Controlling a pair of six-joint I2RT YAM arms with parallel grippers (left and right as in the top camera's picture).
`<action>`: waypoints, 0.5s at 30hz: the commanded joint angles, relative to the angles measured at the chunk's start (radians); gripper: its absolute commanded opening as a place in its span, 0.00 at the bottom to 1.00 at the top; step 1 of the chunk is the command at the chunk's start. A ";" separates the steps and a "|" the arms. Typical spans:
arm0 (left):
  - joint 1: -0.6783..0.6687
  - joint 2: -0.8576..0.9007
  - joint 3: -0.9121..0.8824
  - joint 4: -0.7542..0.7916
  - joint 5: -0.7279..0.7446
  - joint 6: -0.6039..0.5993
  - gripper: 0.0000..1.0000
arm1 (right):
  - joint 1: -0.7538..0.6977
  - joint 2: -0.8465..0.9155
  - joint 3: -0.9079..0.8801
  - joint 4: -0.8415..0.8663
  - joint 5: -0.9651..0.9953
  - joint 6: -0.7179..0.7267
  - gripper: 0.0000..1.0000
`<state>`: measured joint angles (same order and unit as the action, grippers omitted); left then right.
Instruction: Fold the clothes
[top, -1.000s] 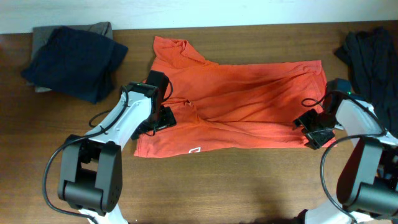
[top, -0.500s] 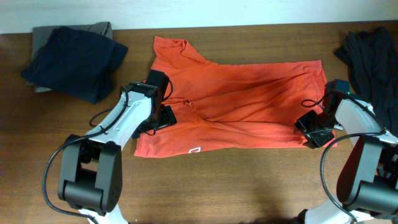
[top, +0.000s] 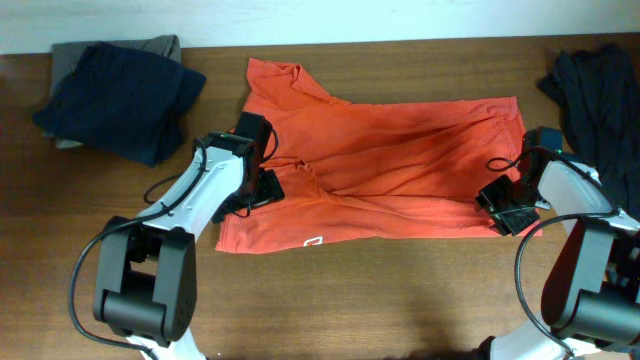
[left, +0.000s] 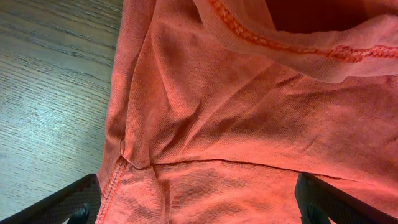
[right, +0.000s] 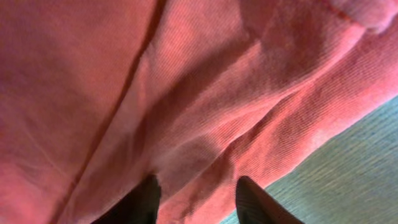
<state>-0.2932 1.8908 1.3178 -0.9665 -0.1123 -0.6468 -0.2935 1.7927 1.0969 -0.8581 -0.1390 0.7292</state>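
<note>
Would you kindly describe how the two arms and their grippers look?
The left arm and right arm have white shells between black cylindrical joints, with thin black cables looping beside them. The left gripper and right gripper are black, with dark tapered fingers. No markings are readable.

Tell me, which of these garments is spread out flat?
The red-orange T-shirt in the middle. The navy pile at the far left and the dark garment at the far right are both bunched up.
</note>
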 joint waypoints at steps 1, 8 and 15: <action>0.005 0.006 -0.008 0.005 -0.015 0.012 0.99 | 0.007 0.023 -0.009 0.007 0.020 0.010 0.42; 0.005 0.006 -0.008 0.005 -0.015 0.012 0.99 | 0.007 0.054 -0.009 0.010 0.020 0.017 0.42; 0.005 0.006 -0.008 0.005 -0.015 0.012 0.99 | 0.007 0.054 -0.009 0.030 0.020 0.017 0.38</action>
<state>-0.2932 1.8908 1.3178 -0.9630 -0.1123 -0.6468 -0.2935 1.8374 1.0954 -0.8375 -0.1387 0.7334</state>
